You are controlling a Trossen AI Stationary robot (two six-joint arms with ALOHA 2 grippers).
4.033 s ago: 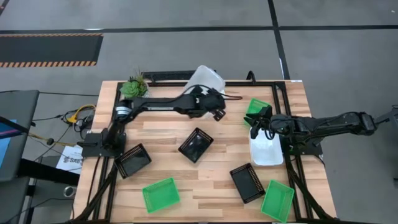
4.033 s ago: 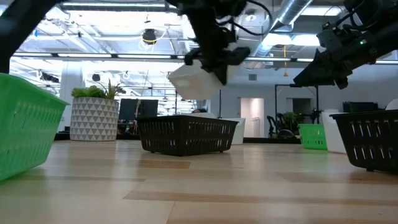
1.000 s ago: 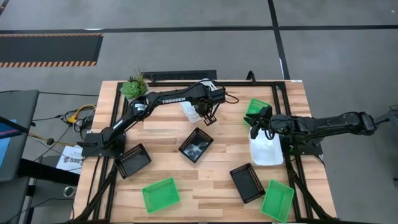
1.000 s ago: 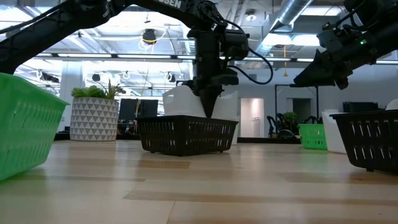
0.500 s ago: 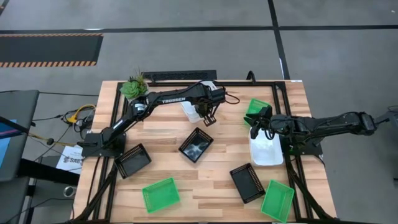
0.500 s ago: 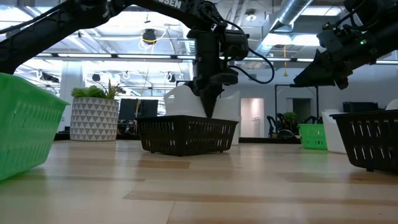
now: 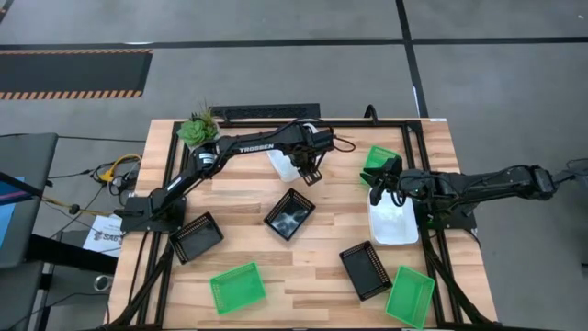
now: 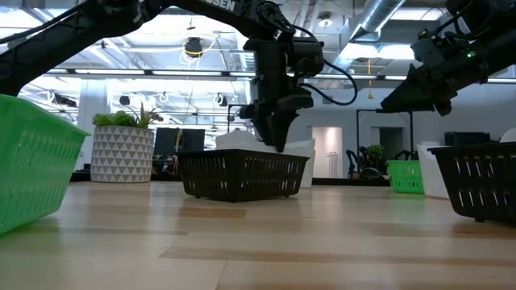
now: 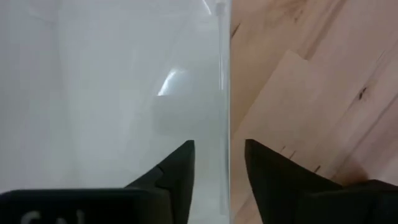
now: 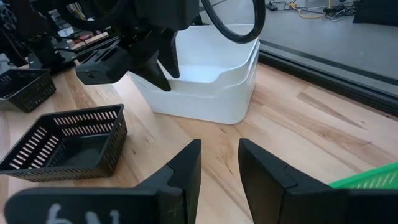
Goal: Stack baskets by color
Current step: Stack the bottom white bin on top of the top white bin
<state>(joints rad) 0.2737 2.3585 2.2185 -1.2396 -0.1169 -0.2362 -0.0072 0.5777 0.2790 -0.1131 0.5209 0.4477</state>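
Two white baskets [image 10: 205, 81] sit nested at the far middle of the table, the upper one inside the lower, which rests on the wood. My left gripper [image 9: 219, 165] points down over them and is open. Its fingers stand on either side of the upper basket's side wall [image 9: 224, 93], one inside and one outside, apart from it. My right gripper [image 10: 219, 165] waits open at the table's right, above a third white basket [image 7: 393, 225]. Black baskets [image 7: 289, 213] [image 7: 196, 236] [image 7: 366, 269] and green baskets [image 7: 237, 287] [image 7: 410, 296] [image 7: 378, 162] lie singly on the table.
A small potted plant [image 7: 197, 129] stands at the far left corner. A black metal frame [image 7: 276, 112] runs along the far edge and down the right side. Bare wood lies between the white stack and the middle black basket, and along the left middle.
My left gripper has opened and let go of the upper white basket's wall, staying in place. The basket has sunk lower into the white one beneath it and now sits nested there.
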